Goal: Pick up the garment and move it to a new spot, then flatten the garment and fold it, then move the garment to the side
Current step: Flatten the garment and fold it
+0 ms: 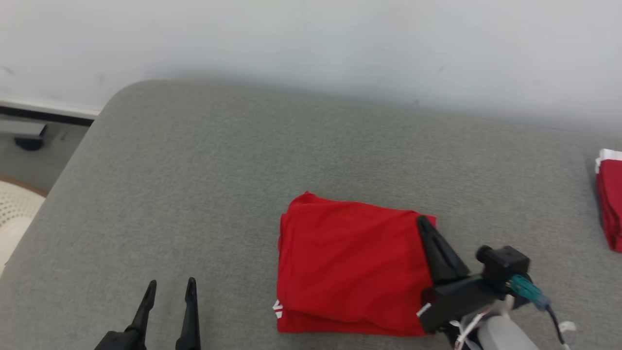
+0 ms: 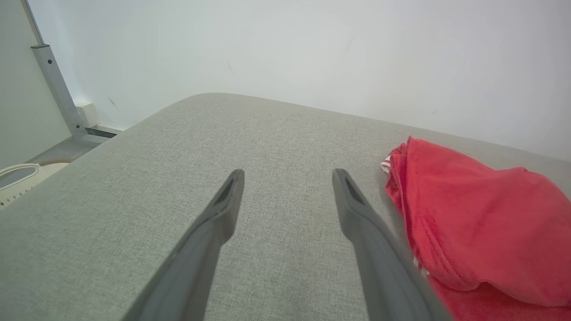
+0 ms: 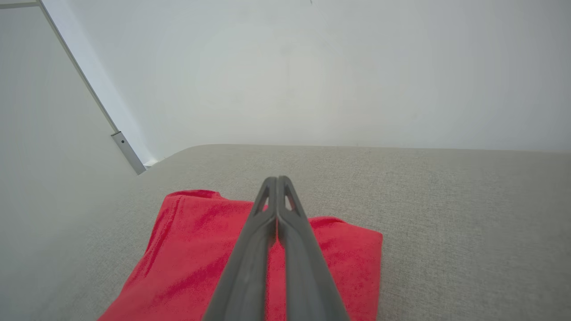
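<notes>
Right end effector [image 1: 423, 221] has its two fingers pressed together with no cloth seen between them, lying over the 3 o'clock edge of the red garment [image 1: 350, 267]; whether it touches the cloth I cannot tell; left end effector [image 1: 171, 282] stands wide and empty at 7 o'clock in the head view, above bare grey worktop [image 1: 194, 170]. The garment sits folded into a neat rectangle at about 5 o'clock on the worktop, so the fold looks done and the move aside is probably what remains.

It reads as light, soft and limp; layers would likely slide apart if lifted by one corner, so taking hold through all layers at the stacked 6 o'clock edge, or at two opposite edges, seems wiser.

Left wrist view shows the garment [image 2: 482, 223] from the side, its layered edge and a white trim visible, just beside the left end effector [image 2: 287, 174]; right wrist view looks along the shut right end effector [image 3: 277, 178] over the garment [image 3: 187, 249]; the head view adds another red piece [image 1: 612, 204] at 3 o'clock, well apart.
</notes>
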You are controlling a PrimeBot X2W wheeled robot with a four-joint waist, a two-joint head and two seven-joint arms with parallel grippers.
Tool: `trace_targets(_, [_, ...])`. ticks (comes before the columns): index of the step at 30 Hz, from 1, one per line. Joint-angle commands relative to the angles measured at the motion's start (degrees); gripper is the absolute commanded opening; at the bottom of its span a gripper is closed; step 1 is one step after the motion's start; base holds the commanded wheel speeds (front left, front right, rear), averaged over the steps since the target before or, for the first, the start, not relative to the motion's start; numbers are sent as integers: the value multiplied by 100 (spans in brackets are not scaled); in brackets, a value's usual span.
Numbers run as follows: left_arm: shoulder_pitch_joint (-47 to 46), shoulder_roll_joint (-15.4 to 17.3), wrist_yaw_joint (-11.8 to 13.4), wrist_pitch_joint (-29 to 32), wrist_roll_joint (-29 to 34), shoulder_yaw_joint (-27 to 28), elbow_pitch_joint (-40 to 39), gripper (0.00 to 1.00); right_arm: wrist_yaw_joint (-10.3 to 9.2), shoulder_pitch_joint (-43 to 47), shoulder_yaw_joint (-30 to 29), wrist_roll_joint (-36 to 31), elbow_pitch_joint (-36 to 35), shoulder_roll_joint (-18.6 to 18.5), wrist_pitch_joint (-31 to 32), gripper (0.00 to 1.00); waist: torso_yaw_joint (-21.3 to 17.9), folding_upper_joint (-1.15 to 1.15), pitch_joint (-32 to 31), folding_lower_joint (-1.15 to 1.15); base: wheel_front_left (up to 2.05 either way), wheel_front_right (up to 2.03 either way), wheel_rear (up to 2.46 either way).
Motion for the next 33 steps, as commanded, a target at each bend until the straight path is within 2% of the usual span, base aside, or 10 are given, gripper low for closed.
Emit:
trace_targets(1, [117,0,1,-14,73,52,-46,100,2,189,-153,-81,-130,-31,2,0,-237,0,-133,0,0,0,0])
trace_targets(12, [359,-3,-43,-14,244,345,-349,100,2,1301,-1315,-472,-1073,70,3,0,-877,0,-331,0,0,0,0])
trace_targets(13, [377,-2,-48,-14,280,370,-379,100,2,1403,-1402,-508,-1167,101,2,5,-925,0,-343,0,0,0,0])
trace_targets(15, [428,-1,-62,-14,354,384,-446,100,2,1591,-1602,-550,-1327,156,2,33,-1010,0,-352,0,0,0,0])
trace_targets(18, [507,-1,-55,-14,469,378,-517,100,2,1839,-1782,-612,-1487,248,2,100,-1111,0,-366,0,0,0,0])
trace_targets(33, [695,-2,-105,-14,768,274,-657,100,2,2271,-1980,-694,-1408,497,2,100,-1167,0,-459,0,0,0,0])
